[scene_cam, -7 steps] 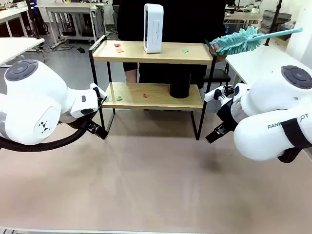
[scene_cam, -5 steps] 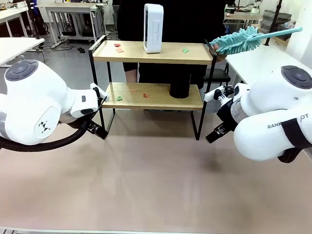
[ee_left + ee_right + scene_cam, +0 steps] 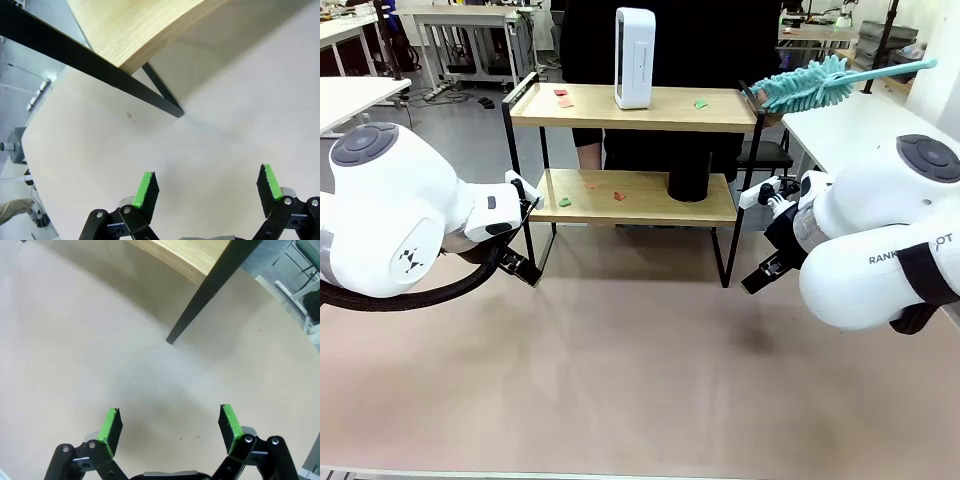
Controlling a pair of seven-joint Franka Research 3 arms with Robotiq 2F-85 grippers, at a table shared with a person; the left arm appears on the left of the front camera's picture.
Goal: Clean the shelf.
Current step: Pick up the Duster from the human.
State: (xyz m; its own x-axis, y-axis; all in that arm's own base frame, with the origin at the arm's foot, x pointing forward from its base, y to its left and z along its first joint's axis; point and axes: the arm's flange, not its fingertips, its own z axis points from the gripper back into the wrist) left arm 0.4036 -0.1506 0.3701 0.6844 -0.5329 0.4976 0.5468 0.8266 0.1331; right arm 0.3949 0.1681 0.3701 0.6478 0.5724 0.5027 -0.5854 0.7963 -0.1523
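- The left gripper (image 3: 207, 180) has its jaws spread wide and holds nothing. It hangs low over the beige table (image 3: 620, 390), near the front left leg of the shelf (image 3: 630, 122). A careless swing could knock that leg and shift the whole rack.
- The shelf stands at the far middle of the table, between the two arms, with a person (image 3: 670, 40) in dark clothes behind it. Small paper scraps (image 3: 563, 98) lie on both boards. A rough sweep could scatter them to the floor.
- A tall white box (image 3: 633, 57) stands upright on the top board. It looks easy to topple if brushed.
- A black cylinder (image 3: 689, 175) sits on the lower board in a tight space. A gripper reaching there could strike the frame.
- A teal duster (image 3: 810, 88) is at the shelf's top right corner. What holds it I cannot tell, and a poor grasp could drop it.
- The right gripper (image 3: 171, 419) is wide and empty, low over the table near the front right leg.
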